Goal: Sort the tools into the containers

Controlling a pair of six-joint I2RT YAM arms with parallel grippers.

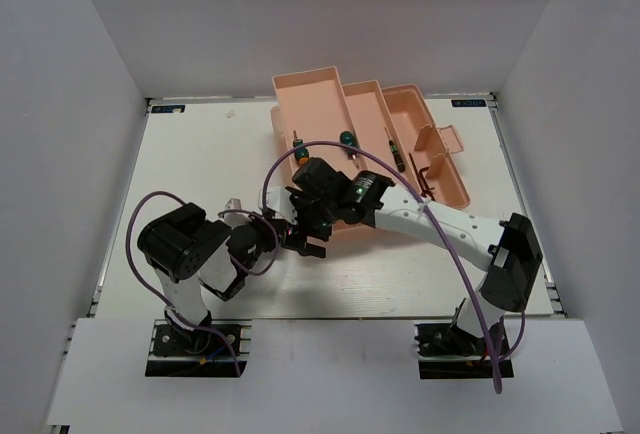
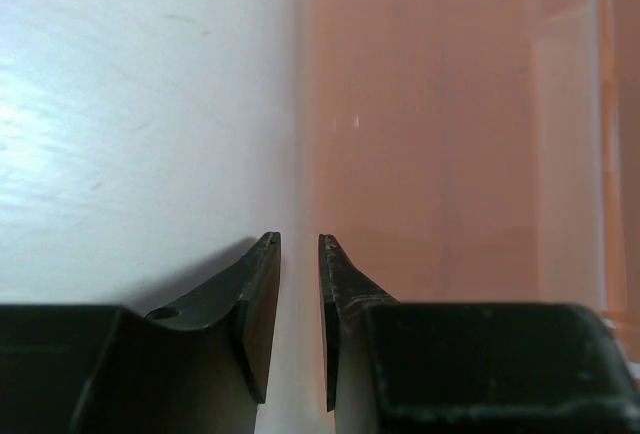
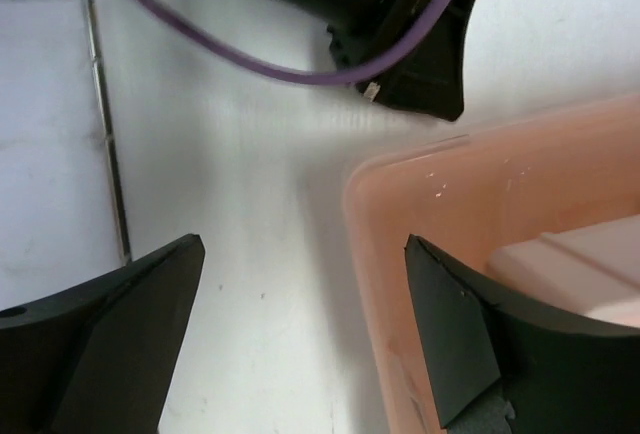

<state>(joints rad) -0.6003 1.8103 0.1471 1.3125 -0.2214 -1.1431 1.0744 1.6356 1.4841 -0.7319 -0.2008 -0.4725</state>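
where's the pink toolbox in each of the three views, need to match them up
Top external: the toolbox lies open at upper centre, on the white table.
Left wrist: its peach plastic fills the right half of the picture.
Right wrist: one rounded corner shows at lower right.
Shared landmark: the white table, which lies left of the box's edge in both wrist views.
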